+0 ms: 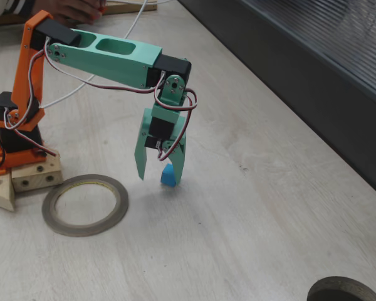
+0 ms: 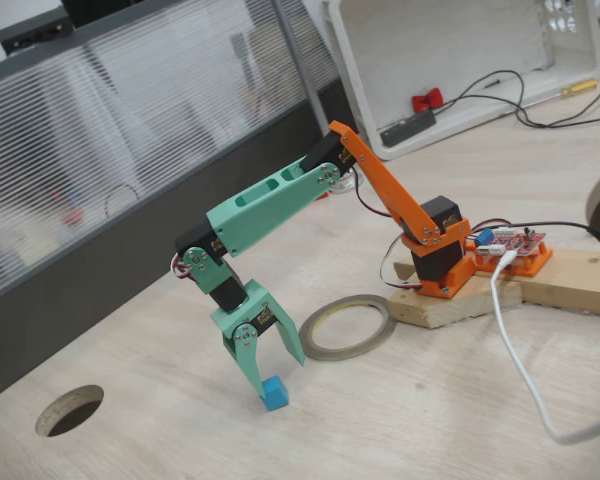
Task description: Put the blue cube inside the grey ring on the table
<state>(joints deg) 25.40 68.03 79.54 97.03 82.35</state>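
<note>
Green gripper (image 1: 158, 170), jaws apart, lowered over blue cube (image 1: 168, 176) at centre frame on the table (image 1: 250, 238), one fingertip touching it. Grey ring (image 1: 84, 204) flat at lower left, apart from cube.

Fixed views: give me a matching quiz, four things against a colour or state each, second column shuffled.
Things:
1. blue cube
2. grey ring
3. end effector
4. arm base

States:
A. orange, on a wooden block
B. open, fingers pointing down
C. flat on the table, nothing inside
D. on the table outside the ring, at one fingertip

Pairs: 1-D, 2-C, 3-B, 4-A
</note>
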